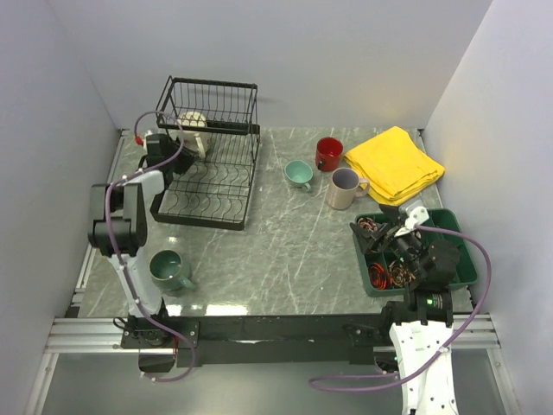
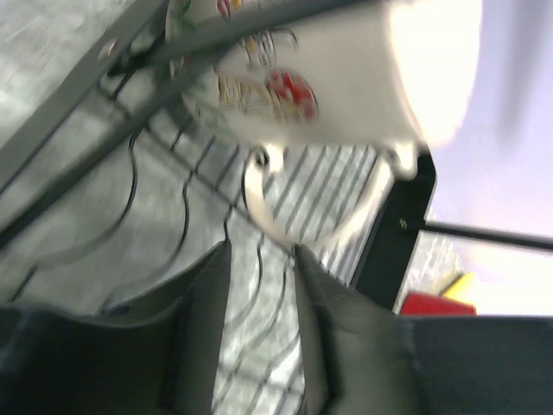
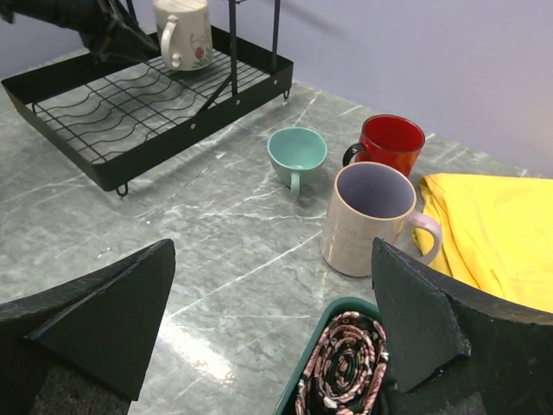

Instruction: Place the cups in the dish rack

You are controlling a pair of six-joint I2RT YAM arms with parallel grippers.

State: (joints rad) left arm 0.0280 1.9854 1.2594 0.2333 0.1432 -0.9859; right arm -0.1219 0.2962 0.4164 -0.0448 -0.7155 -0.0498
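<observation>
Far left, near the left arm's base: grey-green mug [image 1: 170,270], upright on the tabletop [image 1: 285,251], not yet loaded. Further back: left gripper [image 2: 262,255] inside the dish rack [image 1: 207,186], fingers [image 2: 207,298] parted by a narrow gap, pinching nothing, tips just short of the handle of the cream floral mug [image 1: 194,123]. Stands upside down on the rack's wire base at the tall basket end.

Toward the middle, well apart from the rack: small teal cup [image 1: 299,174], red mug [image 1: 328,153], beige mug with lilac inside [image 1: 344,188], all upright, close together. Probably handle alike: stiff glazed ceramic, fairly heavy, slick, liable to chip on a hard knock against wire. Best taken by pinching the rim wall or the handle loop, then lowered gently.

Right of these: folded yellow cloth [image 1: 395,162], green tray [image 1: 465,264]. Above the tray: right gripper [image 3: 272,251], fingers [image 3: 104,320] spread wide, holding nothing.
</observation>
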